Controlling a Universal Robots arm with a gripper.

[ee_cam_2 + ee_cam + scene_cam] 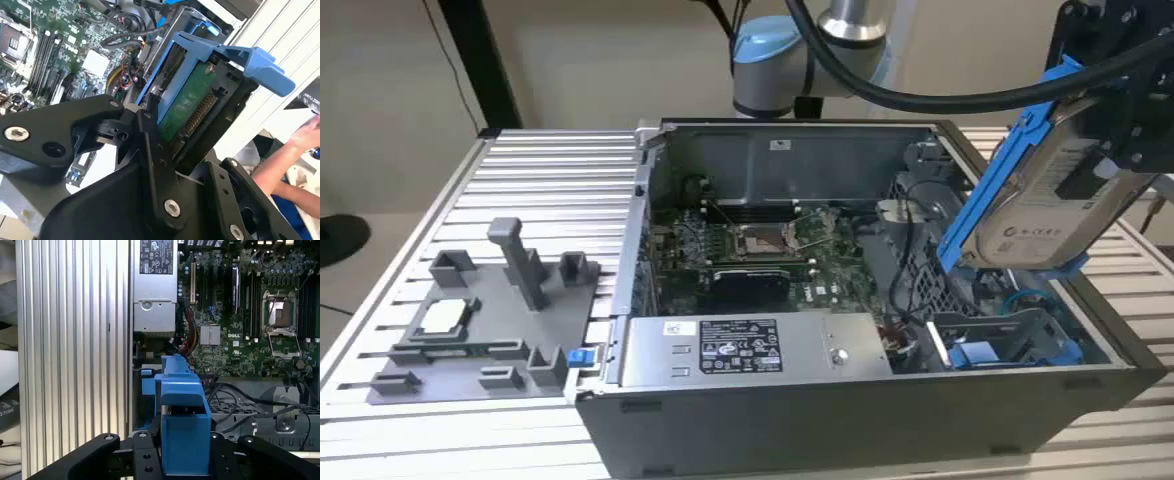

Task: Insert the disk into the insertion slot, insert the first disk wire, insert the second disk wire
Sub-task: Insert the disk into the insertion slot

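Observation:
My gripper (1105,150) is shut on the disk (1047,205), a silver-grey drive with a white label clipped in a bright blue frame. The disk hangs tilted above the open computer case's end at the exterior view's right. The insertion slot (1007,340), a grey metal bay with blue rails, lies under it, well apart. In the second wrist view the black fingers (150,130) clamp the disk (192,105) with its green board side showing. In the first wrist view the disk's blue frame (182,430) sits between the jaws, over the slot's blue tabs (147,385). Black cables (907,265) lie loose beside the bay.
The open case (854,400) holds a green motherboard (761,250) and a grey labelled power-supply box (740,350). A grey fixture with upright posts (494,310) rests on the ribbed table at the exterior view's left. A person's hand (305,135) is beyond the table.

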